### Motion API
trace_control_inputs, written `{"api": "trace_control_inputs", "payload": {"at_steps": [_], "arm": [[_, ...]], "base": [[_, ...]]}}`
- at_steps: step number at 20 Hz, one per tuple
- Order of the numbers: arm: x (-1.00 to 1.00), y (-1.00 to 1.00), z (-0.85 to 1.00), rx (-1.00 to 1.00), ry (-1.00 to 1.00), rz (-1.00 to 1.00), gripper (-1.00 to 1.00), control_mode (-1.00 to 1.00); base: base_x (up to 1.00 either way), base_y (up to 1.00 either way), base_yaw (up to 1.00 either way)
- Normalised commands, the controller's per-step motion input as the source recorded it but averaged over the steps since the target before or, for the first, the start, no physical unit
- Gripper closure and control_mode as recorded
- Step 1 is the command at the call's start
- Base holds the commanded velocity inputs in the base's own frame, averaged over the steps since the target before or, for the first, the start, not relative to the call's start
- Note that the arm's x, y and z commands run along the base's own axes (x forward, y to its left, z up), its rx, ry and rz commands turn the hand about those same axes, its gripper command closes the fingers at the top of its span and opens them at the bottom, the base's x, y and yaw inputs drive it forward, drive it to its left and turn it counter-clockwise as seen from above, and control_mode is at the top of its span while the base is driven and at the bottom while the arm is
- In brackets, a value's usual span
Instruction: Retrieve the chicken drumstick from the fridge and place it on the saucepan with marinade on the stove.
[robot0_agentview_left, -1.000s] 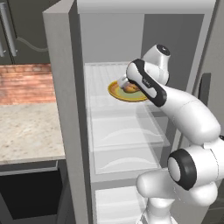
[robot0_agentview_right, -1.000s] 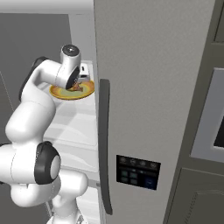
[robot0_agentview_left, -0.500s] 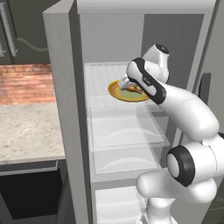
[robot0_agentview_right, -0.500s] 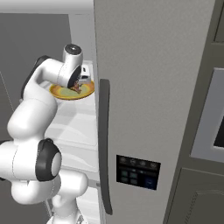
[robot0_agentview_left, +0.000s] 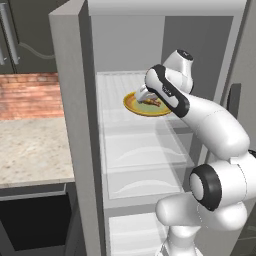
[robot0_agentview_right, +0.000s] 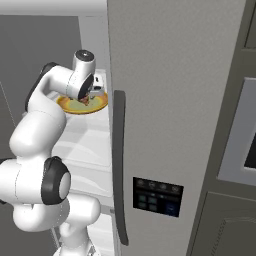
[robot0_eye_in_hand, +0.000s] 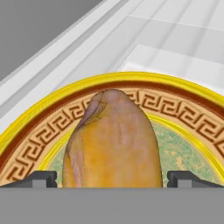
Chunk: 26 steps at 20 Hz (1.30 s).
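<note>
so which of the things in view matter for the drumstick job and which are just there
Part of the job:
- chicken drumstick, lying on the plate between the open tool's tips
- fridge, door open
- tool, not yet closed on the drumstick

Just there:
- yellow patterned plate under the drumstick
- stone counter
- brick wall
- built-in wall oven

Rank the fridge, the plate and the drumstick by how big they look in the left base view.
1. Fridge, largest by far.
2. Plate, on a shelf.
3. Drumstick, smallest, mostly hidden behind the hand.
</note>
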Motion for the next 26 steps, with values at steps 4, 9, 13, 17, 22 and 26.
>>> {"api": "trace_control_inputs", "payload": {"at_steps": [4, 9, 13, 17, 22, 26], "arm": [[0.0, 0.0, 0.0, 0.0, 0.0, 0.0, -1.0, -1.0], [0.0, 0.0, 0.0, 0.0, 0.0, 0.0, -1.0, -1.0], [0.0, 0.0, 0.0, 0.0, 0.0, 0.0, -1.0, -1.0], [0.0, 0.0, 0.0, 0.0, 0.0, 0.0, -1.0, -1.0], [0.0, 0.0, 0.0, 0.0, 0.0, 0.0, 1.0, -1.0], [0.0, 0.0, 0.0, 0.0, 0.0, 0.0, 1.0, -1.0]], "base": [[0.0, 0.0, 0.0], [0.0, 0.0, 0.0], [0.0, 0.0, 0.0], [0.0, 0.0, 0.0], [0.0, 0.0, 0.0], [0.0, 0.0, 0.0]]}}
